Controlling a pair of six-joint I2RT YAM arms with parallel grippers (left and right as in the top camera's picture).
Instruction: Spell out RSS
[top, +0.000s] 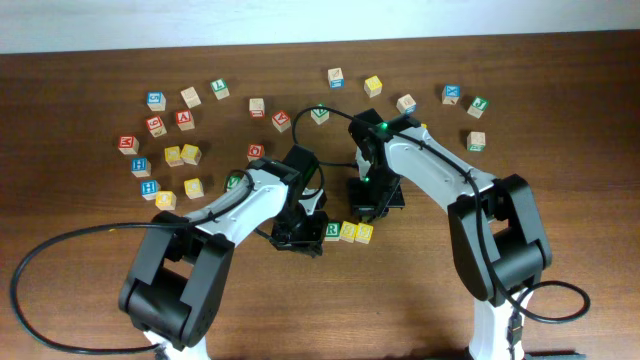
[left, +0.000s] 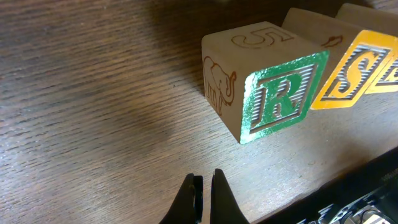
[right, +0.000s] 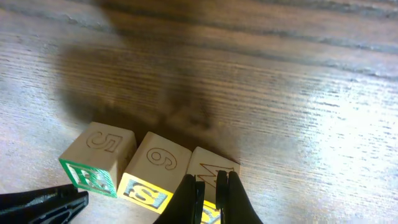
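Dark brown wood of the desk (top: 80, 200) fills all three views. At its far side many loose cubes (top: 191, 154) lie scattered, well apart from the middle.

Near the middle of the desk three cubes stand in one straight row, side by side and touching. The R cube (left: 273, 99) is at the left end of the row. It has a white face with a green R and a green border, a 5 on its top and an elephant drawing on its side. Next to it stands the S cube (left: 351, 78), with a yellow face. The third cube (right: 208, 167) is also yellow-faced, but its letter is not fully readable in any view.

The left gripper (left: 203, 190) is low over the desk, just beside the R cube and not touching it. Its fingers are closed together with nothing between them.

The right gripper (right: 211, 190) is at the third cube, with its fingers also pressed together and empty. Whether it touches this cube I cannot tell.
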